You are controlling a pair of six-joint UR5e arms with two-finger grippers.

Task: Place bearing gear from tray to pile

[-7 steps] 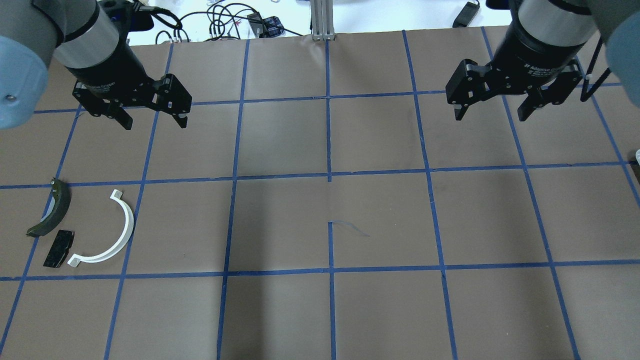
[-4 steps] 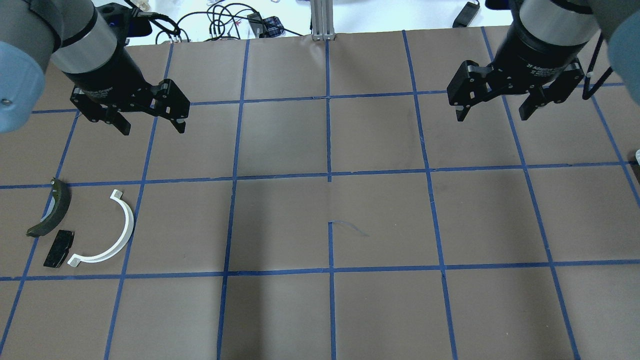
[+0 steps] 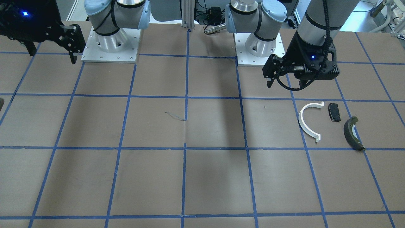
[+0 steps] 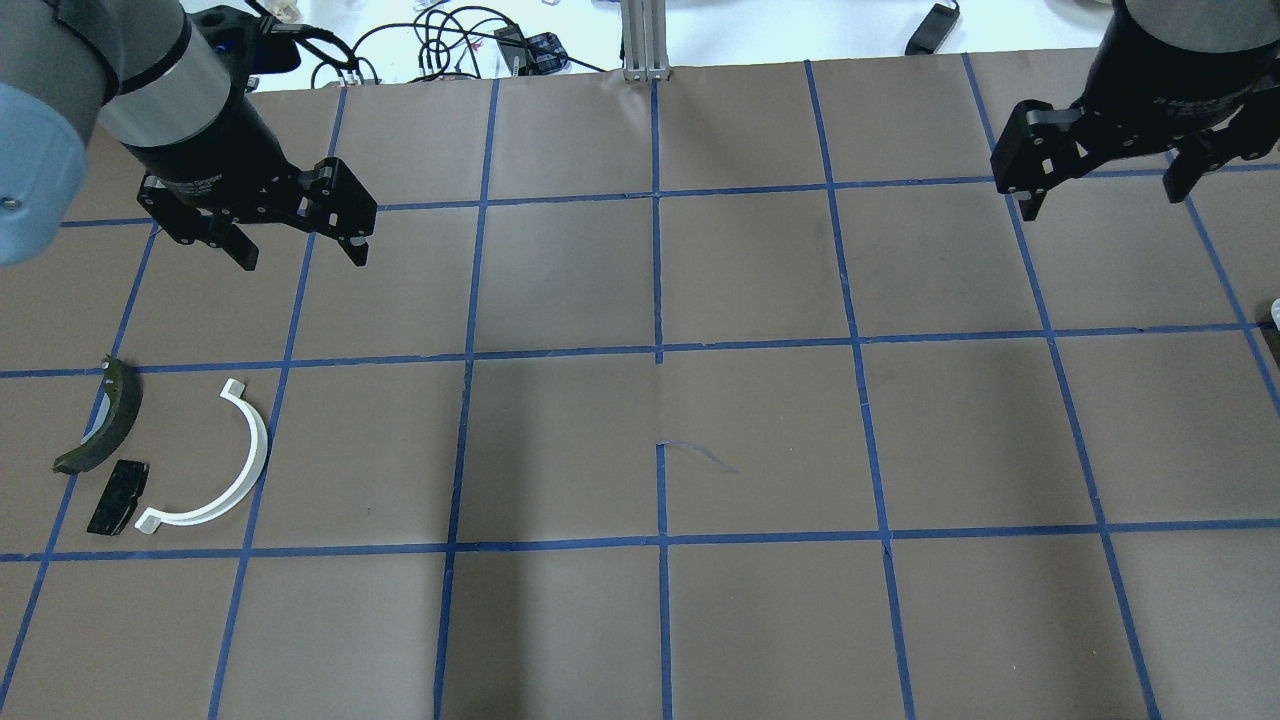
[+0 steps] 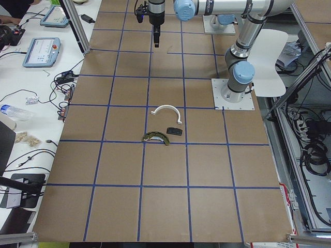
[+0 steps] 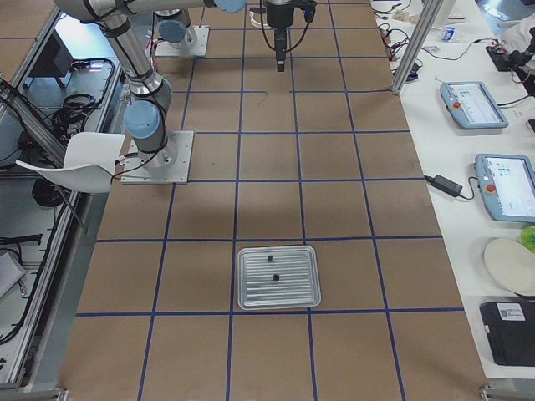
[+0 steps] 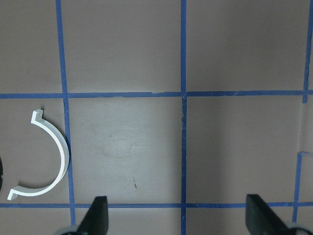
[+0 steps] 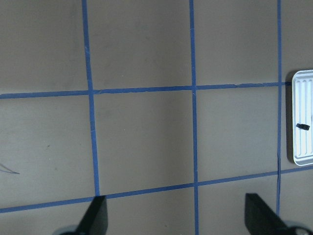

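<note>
The silver tray (image 6: 278, 292) lies at the table's right end with two small dark parts (image 6: 275, 276) on it, too small to tell which is the bearing gear. Its edge shows in the right wrist view (image 8: 302, 98) with one dark part (image 8: 302, 127). The pile lies at the left: a white half-ring (image 4: 215, 460), a black pad (image 4: 117, 497) and an olive shoe (image 4: 100, 420). My left gripper (image 4: 300, 258) is open and empty, above the table behind the pile. My right gripper (image 4: 1105, 200) is open and empty at the far right, short of the tray.
Brown paper with a blue tape grid covers the table (image 4: 660, 430). Cables (image 4: 430, 45) and a metal post (image 4: 645, 40) stand past the far edge. The arm bases (image 3: 110, 47) stand at the robot's side. Tablets (image 6: 472, 104) lie on a side bench.
My right gripper has moved to the right in the overhead view, toward the table's right end. My left gripper has barely shifted. The pile has not moved.
</note>
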